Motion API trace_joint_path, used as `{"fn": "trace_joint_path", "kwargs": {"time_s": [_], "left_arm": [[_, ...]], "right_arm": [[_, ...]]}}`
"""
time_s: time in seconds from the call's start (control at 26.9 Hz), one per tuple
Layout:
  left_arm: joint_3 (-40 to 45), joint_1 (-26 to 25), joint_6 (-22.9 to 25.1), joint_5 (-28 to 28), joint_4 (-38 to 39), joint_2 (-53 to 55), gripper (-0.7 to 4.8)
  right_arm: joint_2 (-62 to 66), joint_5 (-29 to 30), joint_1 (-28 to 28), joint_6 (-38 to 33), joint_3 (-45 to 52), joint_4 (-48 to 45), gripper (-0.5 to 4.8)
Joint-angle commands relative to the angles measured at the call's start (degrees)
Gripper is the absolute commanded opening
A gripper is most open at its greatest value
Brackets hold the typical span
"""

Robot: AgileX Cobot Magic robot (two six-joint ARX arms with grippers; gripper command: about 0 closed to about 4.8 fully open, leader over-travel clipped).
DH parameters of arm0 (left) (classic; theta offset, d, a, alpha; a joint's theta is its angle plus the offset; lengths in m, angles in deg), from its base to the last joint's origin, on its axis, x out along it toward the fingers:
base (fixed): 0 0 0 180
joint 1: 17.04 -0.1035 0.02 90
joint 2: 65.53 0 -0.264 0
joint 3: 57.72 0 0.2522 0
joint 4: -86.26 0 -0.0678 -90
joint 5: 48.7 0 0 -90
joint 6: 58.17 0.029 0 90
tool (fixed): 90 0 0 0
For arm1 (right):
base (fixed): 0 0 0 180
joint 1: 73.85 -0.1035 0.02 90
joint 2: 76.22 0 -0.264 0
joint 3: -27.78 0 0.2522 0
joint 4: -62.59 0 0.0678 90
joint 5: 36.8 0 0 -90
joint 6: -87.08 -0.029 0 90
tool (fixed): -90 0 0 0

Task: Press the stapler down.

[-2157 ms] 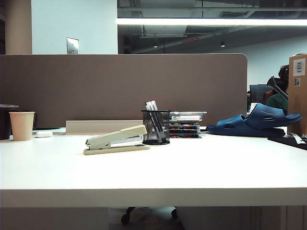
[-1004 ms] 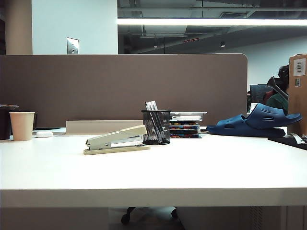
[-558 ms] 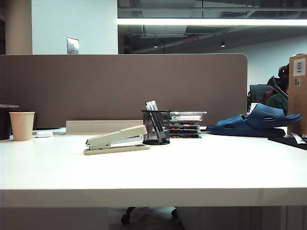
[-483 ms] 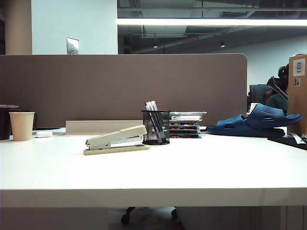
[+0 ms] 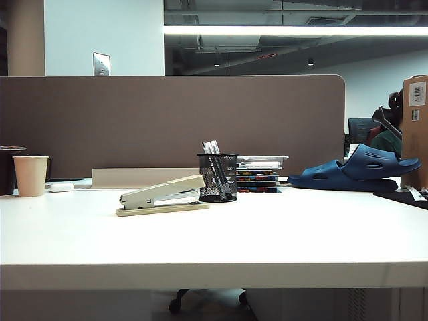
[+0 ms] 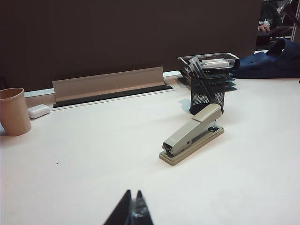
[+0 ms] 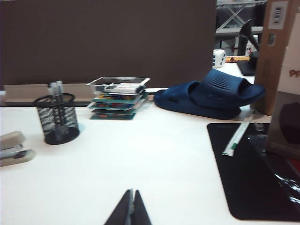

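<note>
Beige-grey, the stapler (image 6: 191, 135) lies on the white table (image 5: 267, 234) just beside the mesh pen cup (image 6: 207, 93), its top arm raised. My left gripper (image 6: 132, 209) hangs well short of it, jaws clenched together; my right gripper (image 7: 131, 207) is likewise closed, holding nothing.

White table (image 5: 267, 241) carries: stapler (image 5: 162, 195) left of centre, lying flat; mesh pen cup (image 5: 217, 177) just behind its raised end; stack of trays (image 5: 259, 174) beside the cup; blue slippers (image 5: 358, 170) to the right; paper cup (image 5: 31, 175) and small white oblong object (image 5: 61, 187) far left; black mat (image 7: 253, 173) at the right edge.

Left gripper (image 6: 131, 209) and right gripper (image 7: 131, 207) hover above the near table edge, fingertips together.
</note>
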Motion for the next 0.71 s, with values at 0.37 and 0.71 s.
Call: {"fn": "trace_joint_path", "kwargs": {"time_s": [0.37, 0.71], "left_arm": [[-0.1, 0.0, -0.2, 1.2, -0.7, 0.0, -0.05], [-0.1, 0.0, -0.2, 1.2, 0.3, 0.0, -0.05]], "right_arm": [[-0.4, -4.2, -0.1, 3.2, 1.7, -3.2, -0.09], [-0.4, -3.9, 0.0, 3.2, 1.7, -1.8, -0.09]]}}
